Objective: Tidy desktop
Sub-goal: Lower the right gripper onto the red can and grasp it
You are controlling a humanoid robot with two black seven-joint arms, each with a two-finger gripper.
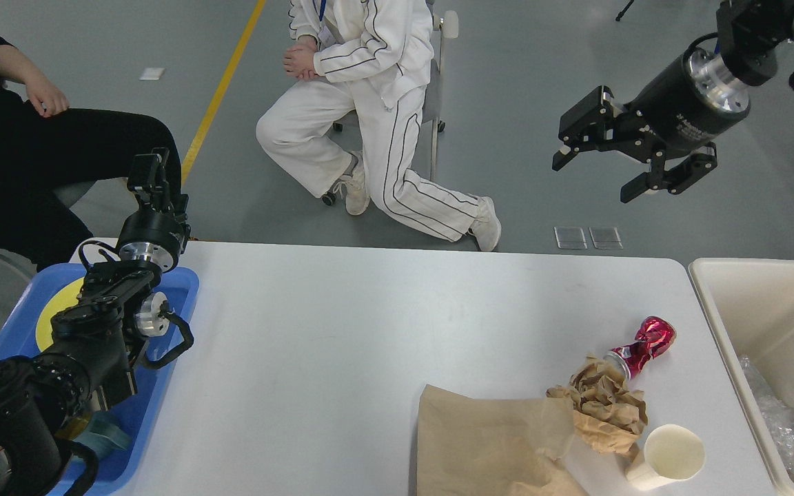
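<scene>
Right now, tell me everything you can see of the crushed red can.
The crushed red can lies on its side on the white desktop, near its right edge, beside the beige bin. It looks like thin shiny metal, red with a silver rim, twisted and pinched in at the waist. Its silver end points toward the crumpled brown paper and touches or overlaps it. No gripper is near it.

Smooth matt white desktop (369, 331) carries a glossy crushed metal can (642, 344), crumpled brown paper (607, 406) and a matt paper cup (669, 455).
</scene>
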